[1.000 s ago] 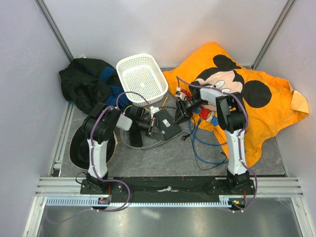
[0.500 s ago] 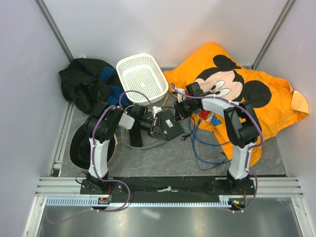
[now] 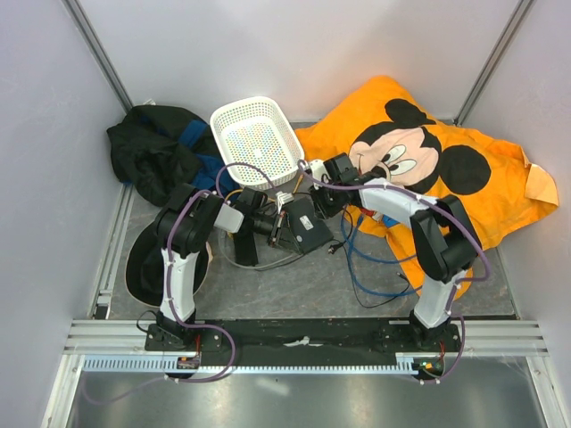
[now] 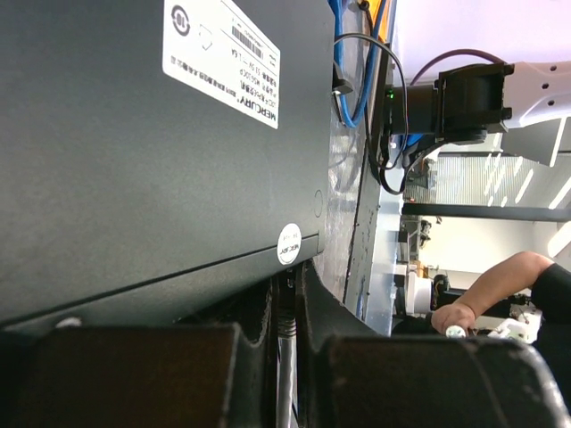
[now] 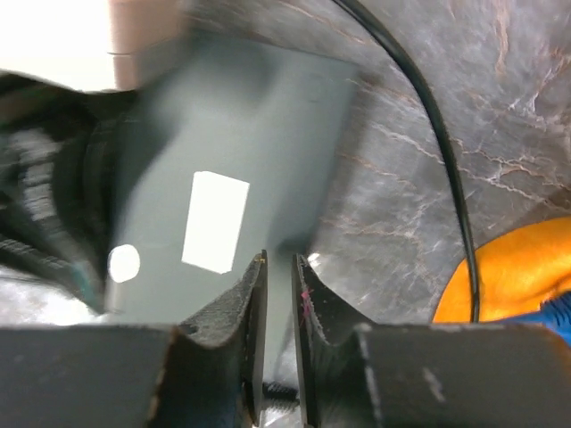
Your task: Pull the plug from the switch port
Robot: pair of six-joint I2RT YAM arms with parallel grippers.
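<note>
The switch (image 3: 310,230) is a flat black box lying mid-table. In the left wrist view it (image 4: 134,160) fills the upper left, showing a white label (image 4: 221,62). The plug (image 4: 285,323), on a grey cable, sits in the switch port in its edge. My left gripper (image 3: 278,227) (image 4: 287,299) is shut on that plug. My right gripper (image 3: 323,201) is at the box's far right corner. In the right wrist view, which is blurred, its tips (image 5: 278,263) stand a narrow slit apart over the edge of the box (image 5: 223,134). I cannot tell whether they pinch it.
A white basket (image 3: 257,141) stands behind the switch. An orange cartoon-mouse cloth (image 3: 464,178) lies at the right, dark clothes (image 3: 152,152) at the back left. Blue cables (image 3: 375,263) loop near the right arm, with a grey cable (image 3: 259,260) under the left gripper.
My right gripper has turned and risen a little at the switch's corner, its jaws narrowing as it turned. The left gripper and the plug have stayed put.
</note>
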